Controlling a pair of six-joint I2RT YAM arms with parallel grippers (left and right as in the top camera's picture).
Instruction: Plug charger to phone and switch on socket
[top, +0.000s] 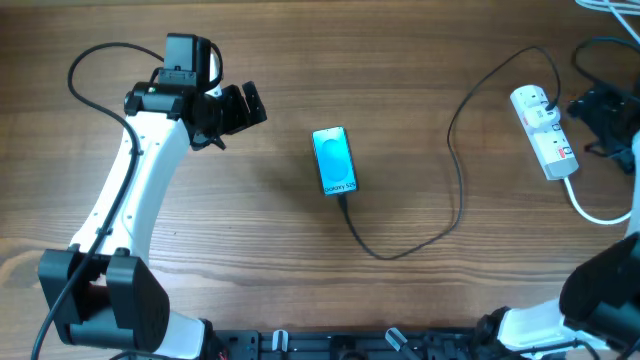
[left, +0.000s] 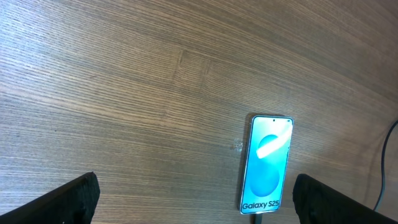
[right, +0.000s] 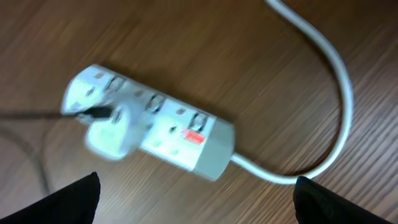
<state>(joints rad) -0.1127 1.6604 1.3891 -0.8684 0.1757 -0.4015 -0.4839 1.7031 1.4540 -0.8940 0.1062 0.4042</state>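
- Plainly, the left gripper (left: 196, 202) has its jaws wide apart and empty, above the grained wooden table (left: 124, 93) beside the phone (left: 267, 165).
- The right gripper (right: 196, 202) is equally spread, holding nothing, over the socket (right: 155, 127), a blurred white oblong strip.
- The phone lies flat mid-table, its glossy teal screen up.
- The thin black charger (top: 460, 190) meets its bottom edge and loops to the socket.
- A thick white cord (right: 339, 68) curves away.

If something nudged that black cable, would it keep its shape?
Probably not: the cable lies in loose curves on the table, so it looks floppy and light. One end meets the phone, so a tug might drag the phone along.
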